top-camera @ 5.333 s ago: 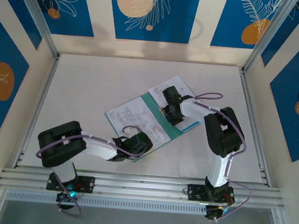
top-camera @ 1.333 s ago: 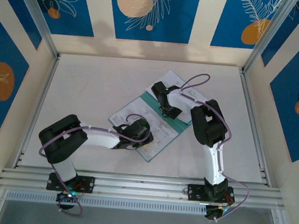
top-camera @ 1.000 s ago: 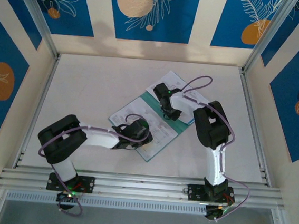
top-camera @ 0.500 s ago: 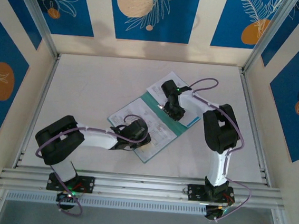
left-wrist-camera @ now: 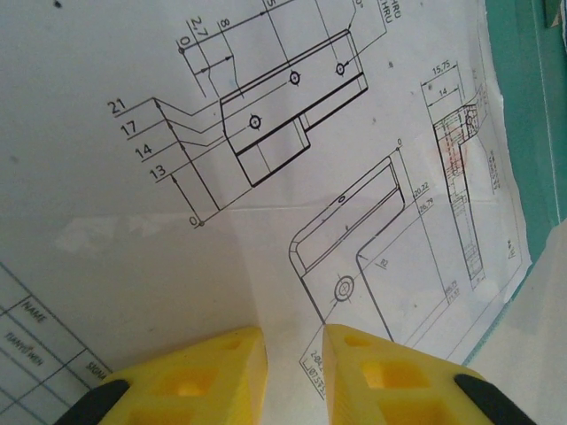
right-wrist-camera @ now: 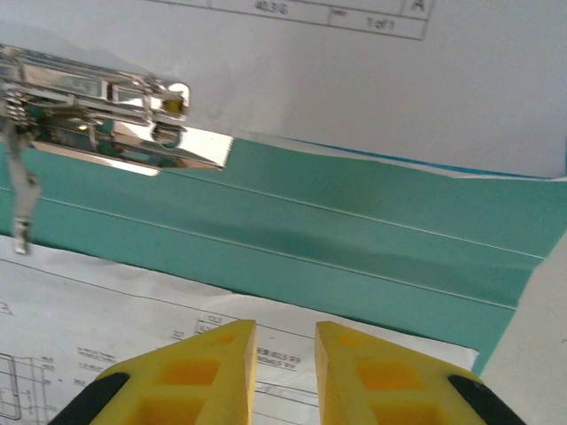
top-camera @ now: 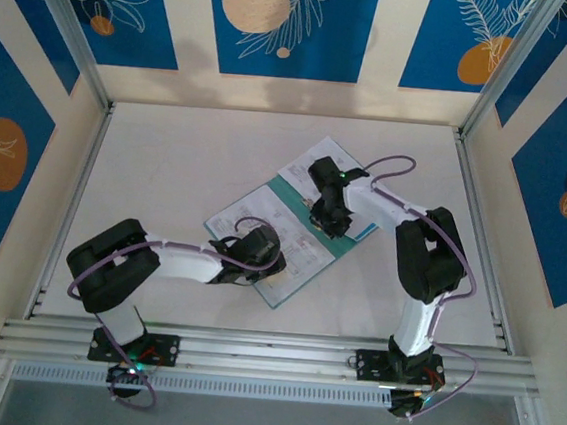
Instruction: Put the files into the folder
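Since half a second ago the right arm has drawn its elbow a little toward 4 o'clock, and the right fingers (right-wrist-camera: 285,332) have risen a little over the folder (top-camera: 288,185). The left arm has almost not moved. Compared with some seconds before, it is reaching a little less far over the sheet.

The folder lies open and flat near the middle of the pale, smooth bench (top-camera: 168,161), turned so that its spine runs from 10 to 4 o'clock. It is thin, matt, teal-green card with fine straight fold lines. A shiny metal clip (right-wrist-camera: 106,97) sits at 10 o'clock in the right wrist view. The files (left-wrist-camera: 266,133) are thin white rectangular sheets with black line drawings and small numbers. They lie on both halves of the folder, one toward 7 o'clock and one toward 1 o'clock.

The left fingers (left-wrist-camera: 295,335) are yellow blocks with only a narrow gap and stand over a printed sheet. The right fingers stand narrow too, over the bare spine and the edge of a sheet, and nothing shows between them
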Motion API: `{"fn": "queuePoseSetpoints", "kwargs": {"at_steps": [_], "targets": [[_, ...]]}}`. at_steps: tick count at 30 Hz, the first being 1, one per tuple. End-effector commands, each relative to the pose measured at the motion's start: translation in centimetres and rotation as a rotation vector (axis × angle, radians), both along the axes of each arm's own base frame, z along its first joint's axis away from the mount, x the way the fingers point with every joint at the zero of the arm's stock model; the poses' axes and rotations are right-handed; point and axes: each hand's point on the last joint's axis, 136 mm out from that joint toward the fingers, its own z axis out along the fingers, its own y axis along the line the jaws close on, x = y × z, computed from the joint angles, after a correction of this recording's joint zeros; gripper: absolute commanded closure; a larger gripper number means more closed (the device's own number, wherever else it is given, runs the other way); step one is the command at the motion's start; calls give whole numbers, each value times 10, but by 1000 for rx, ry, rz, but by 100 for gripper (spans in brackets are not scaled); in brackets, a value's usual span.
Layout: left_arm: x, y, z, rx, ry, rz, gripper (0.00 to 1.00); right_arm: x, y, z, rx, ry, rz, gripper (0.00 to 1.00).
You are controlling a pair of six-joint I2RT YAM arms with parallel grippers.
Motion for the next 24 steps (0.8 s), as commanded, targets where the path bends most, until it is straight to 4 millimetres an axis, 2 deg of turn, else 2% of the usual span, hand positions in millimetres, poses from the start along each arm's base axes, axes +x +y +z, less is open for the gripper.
{"fn": "queuePoseSetpoints", "kwargs": {"at_steps": [1, 5, 8, 16, 24], "targets": [[-11, 36, -27, 145, 53, 12, 75, -9, -1, 22, 64, -65, -12, 73], [-11, 40, -28, 149, 57, 11, 75, -4, 8, 47, 175, -200, 15, 69], [-11, 42, -28, 150, 58, 12, 75, 1, 14, 56, 261, -258, 32, 64], [-13, 47, -27, 160, 57, 8, 75, 19, 35, 41, 385, -217, 52, 62], [-17, 54, -28, 164, 61, 10, 75, 36, 34, 36, 416, -222, 17, 63]]}}
